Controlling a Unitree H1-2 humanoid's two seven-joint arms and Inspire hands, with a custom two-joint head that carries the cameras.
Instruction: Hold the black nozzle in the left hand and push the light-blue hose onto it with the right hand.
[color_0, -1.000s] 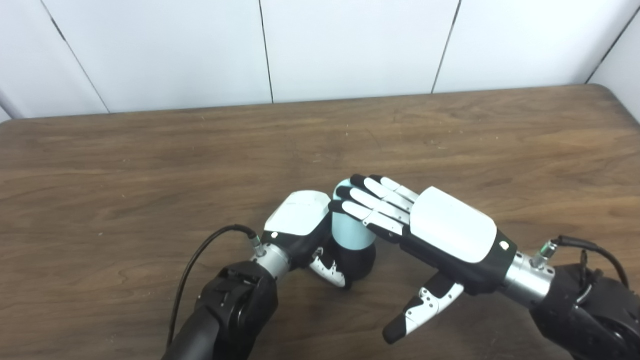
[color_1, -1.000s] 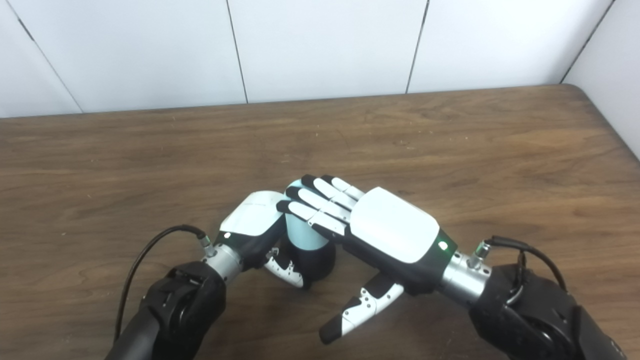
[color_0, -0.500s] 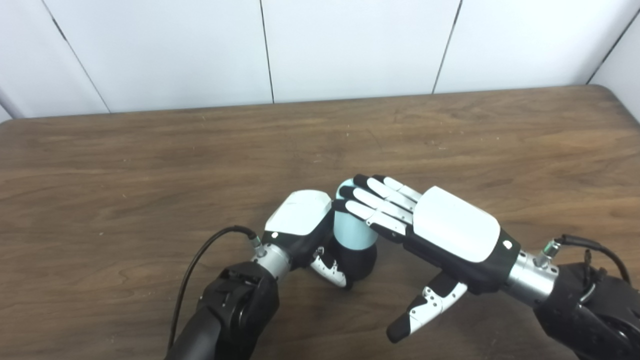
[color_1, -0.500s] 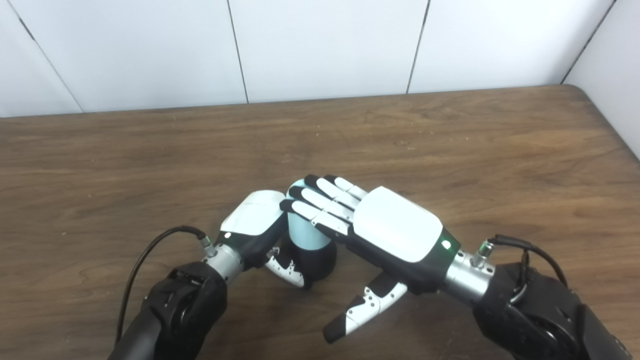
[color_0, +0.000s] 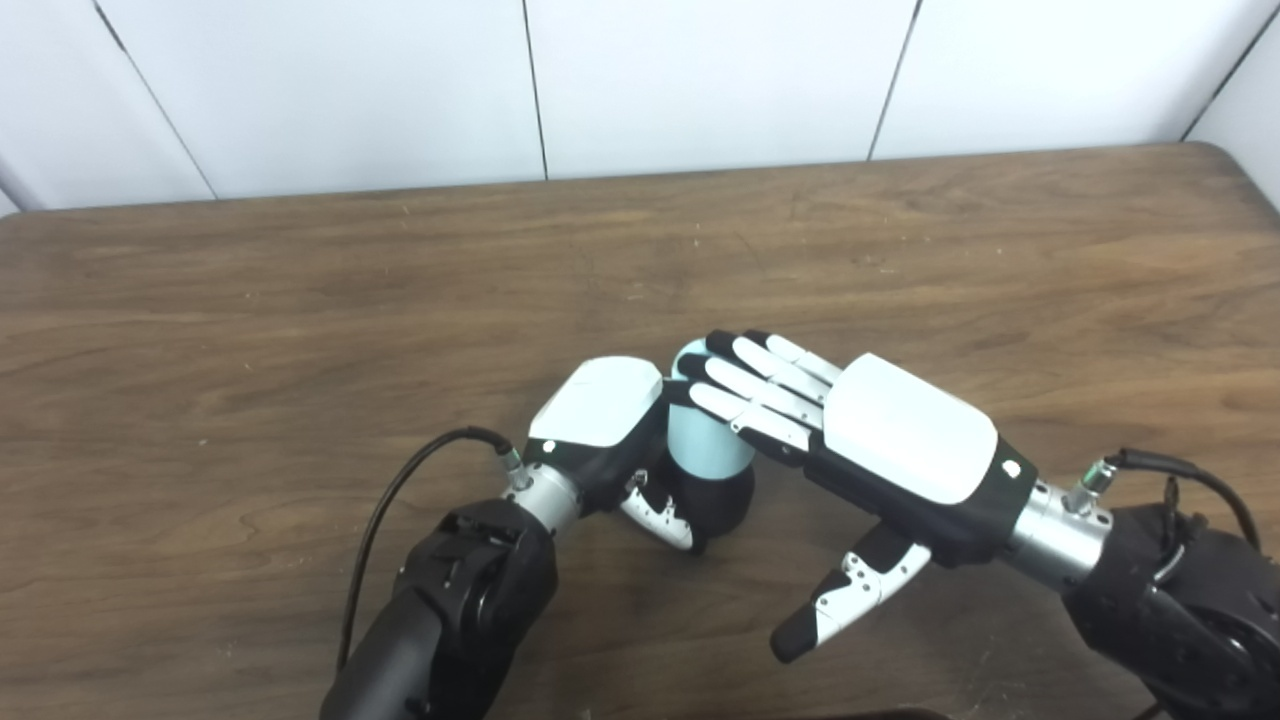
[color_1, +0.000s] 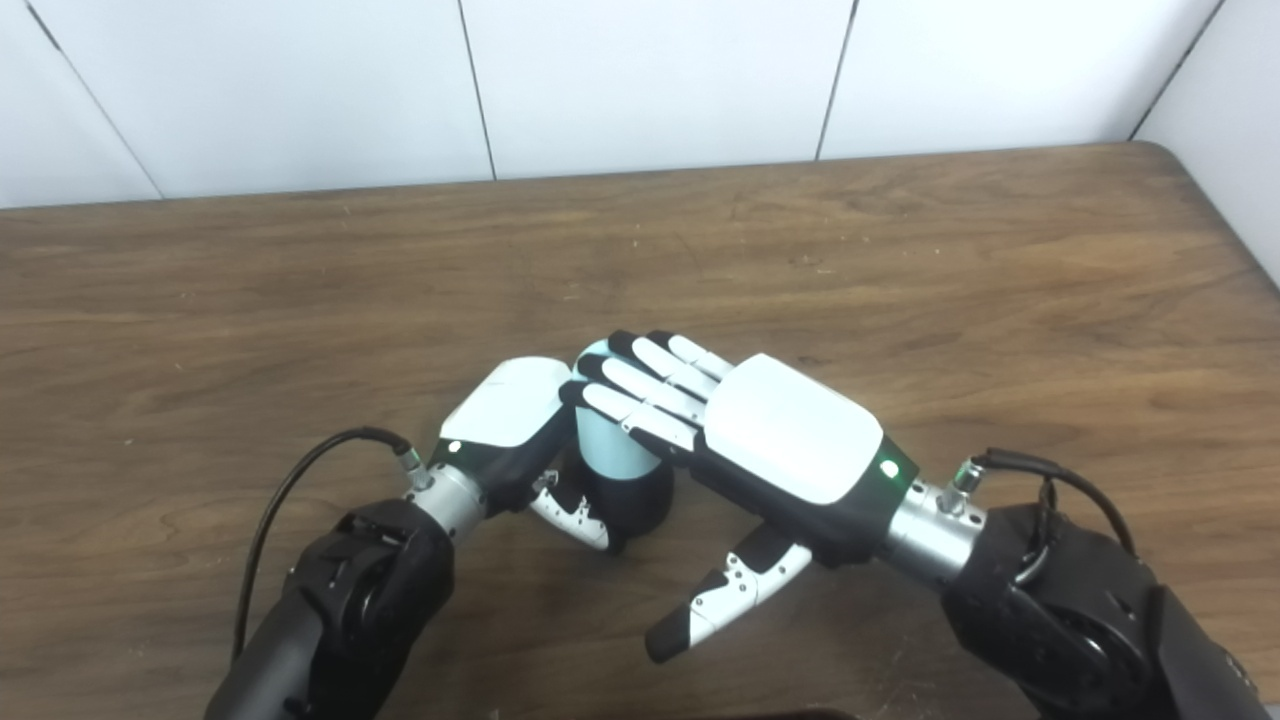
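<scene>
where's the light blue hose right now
The light-blue hose stands near the table's front middle, atop the black nozzle, between the left hand and the right hand, whose fingers lie flat over it.

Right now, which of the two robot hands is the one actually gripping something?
The left hand grips: it is wrapped around the black nozzle. The right hand only lies flat, fingers straight, on top of the light-blue hose, thumb hanging free.
</scene>
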